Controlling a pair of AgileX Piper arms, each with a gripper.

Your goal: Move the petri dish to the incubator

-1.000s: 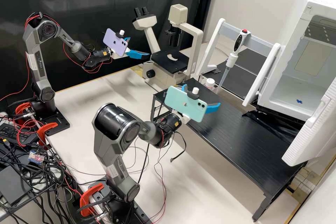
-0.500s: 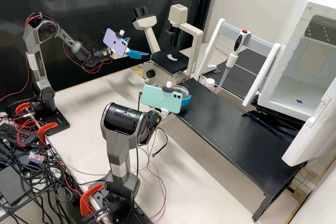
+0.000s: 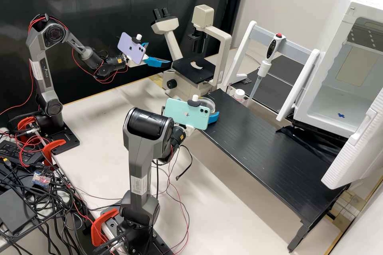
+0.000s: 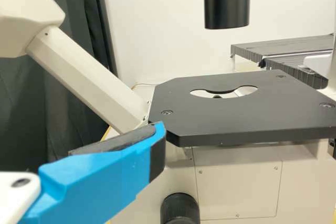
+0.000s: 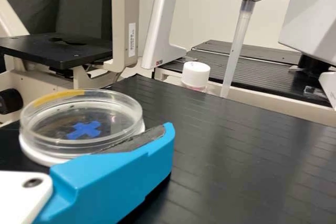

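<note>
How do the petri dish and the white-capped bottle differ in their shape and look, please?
The petri dish is wide and shallow, while the white-capped bottle looks narrower. The petri dish has a see-through wall, but the white-capped bottle has an opaque cap. The petri dish carries a yellow strip along its rim; the white-capped bottle's cap shows none. Both have a round outline.

Small labels [image 5: 132, 40] on microscope [image 5: 124, 3] and arm [image 3: 138, 159], print seemingly unreadable.

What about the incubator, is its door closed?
No, in the high view the door of the incubator stands open, and a blue cross is visible inside.
</note>
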